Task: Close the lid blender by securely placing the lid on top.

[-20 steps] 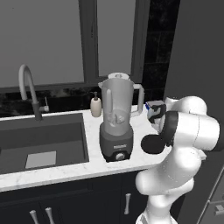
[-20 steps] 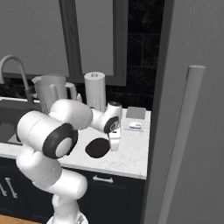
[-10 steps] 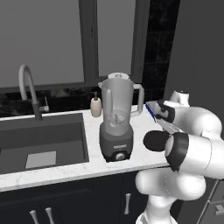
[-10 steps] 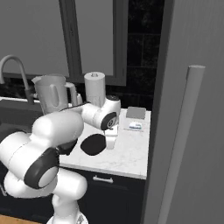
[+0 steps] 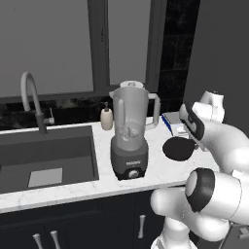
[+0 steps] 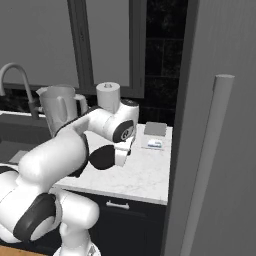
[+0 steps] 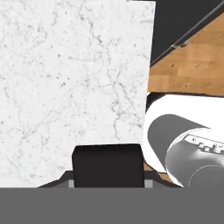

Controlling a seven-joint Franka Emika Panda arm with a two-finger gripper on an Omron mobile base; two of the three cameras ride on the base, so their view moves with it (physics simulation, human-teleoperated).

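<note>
- The lid (image 5: 178, 148) hangs clamped in your tool (image 6: 121, 150), lifted off the tabletop (image 5: 155, 168), right of the blender (image 5: 129, 131).
- The jar's rim is open, well apart (and higher).
- Risk: you hold the lid edge-on; arriving tilted could catch the rim or handle and tip the blender toward the sink (image 5: 44, 155).

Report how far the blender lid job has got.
Done: the flat round black lid is off the white marble counter, carried in the shut tool. In hand: it hangs in the air to the right of the tall clear grey-tinted blender, below the jar's rim. Left: lift it above the open jar top, centre it and seat it.
</note>
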